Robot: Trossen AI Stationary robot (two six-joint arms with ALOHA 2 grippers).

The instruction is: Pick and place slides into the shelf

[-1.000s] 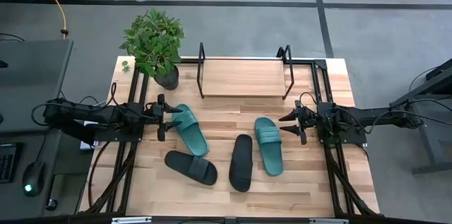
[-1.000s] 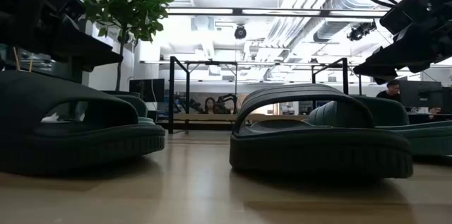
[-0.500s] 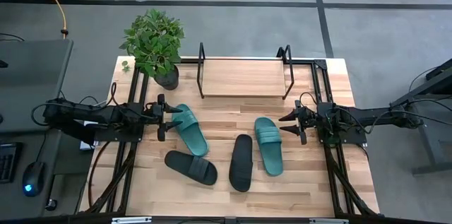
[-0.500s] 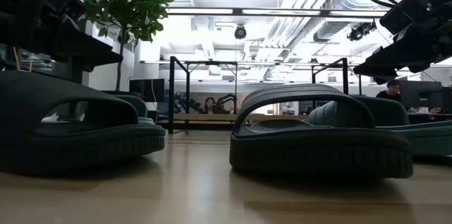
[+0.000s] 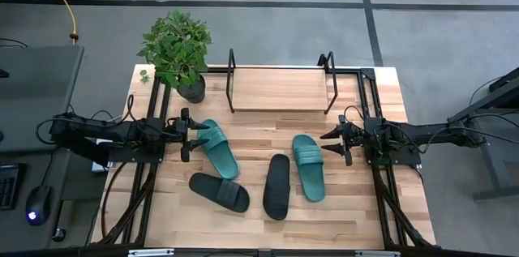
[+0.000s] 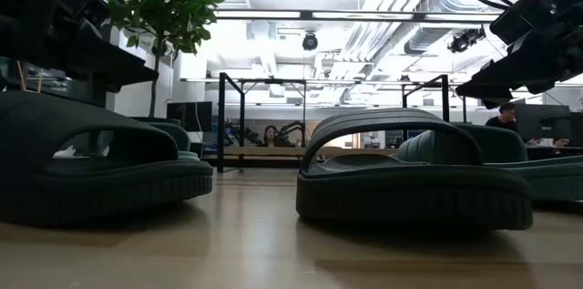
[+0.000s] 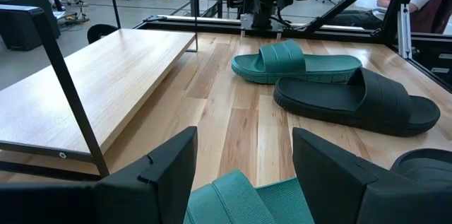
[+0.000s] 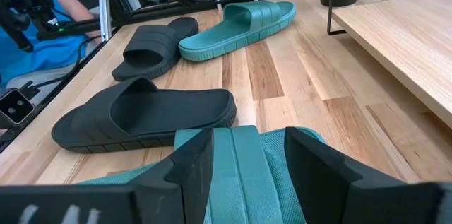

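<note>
Four slides lie sole-down on the wooden table. One teal slide [image 5: 219,148] sits at the left, with my left gripper [image 5: 188,135] open at its far-left end; in the left wrist view this teal slide [image 7: 244,203] shows below and between the spread fingers. The other teal slide [image 5: 308,166] lies at the right, and my right gripper [image 5: 332,142] is open beside its strap [image 8: 236,164], raised above it [image 6: 510,77]. Two black slides [image 5: 219,192] [image 5: 276,186] lie nearer the table's near edge. The shelf [image 5: 280,89] stands at the far edge, its board bare.
A potted plant [image 5: 178,50] stands at the far-left corner beside the shelf's left black loop frame [image 5: 232,80]. Black rails [image 5: 146,168] [image 5: 385,184] run along both table sides. Bare tabletop [image 5: 268,131] lies between the shelf and the slides. A person [image 8: 42,26] sits beyond the table.
</note>
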